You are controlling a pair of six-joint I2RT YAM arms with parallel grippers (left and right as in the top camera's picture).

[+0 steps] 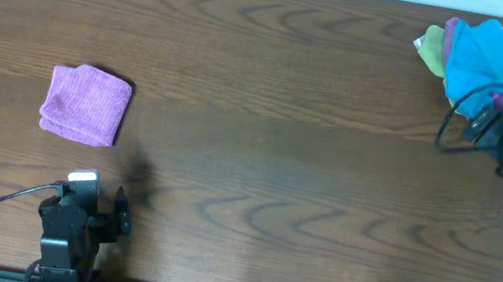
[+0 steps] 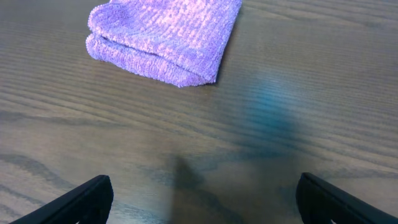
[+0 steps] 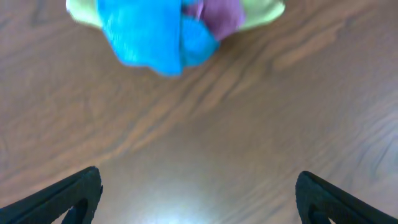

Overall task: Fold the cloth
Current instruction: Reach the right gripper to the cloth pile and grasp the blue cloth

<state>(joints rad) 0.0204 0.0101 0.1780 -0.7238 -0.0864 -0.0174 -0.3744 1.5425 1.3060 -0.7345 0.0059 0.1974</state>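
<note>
The cloth [image 1: 487, 59] lies crumpled at the desk's [image 1: 286, 116] far right corner, heaped on a green cloth [image 1: 431, 46] and a purple cloth [image 3: 217, 15]. It looks light, limp and grippy, so it will likely sag and drag its neighbours along. A pinch at a free blue corner seems best. The right gripper [image 3: 198, 190] hangs just beside it, spread wide and empty. The left gripper [image 2: 202, 196] — also spread, empty — sits well apart, near a folded purple cloth [image 1: 86, 105].
</note>
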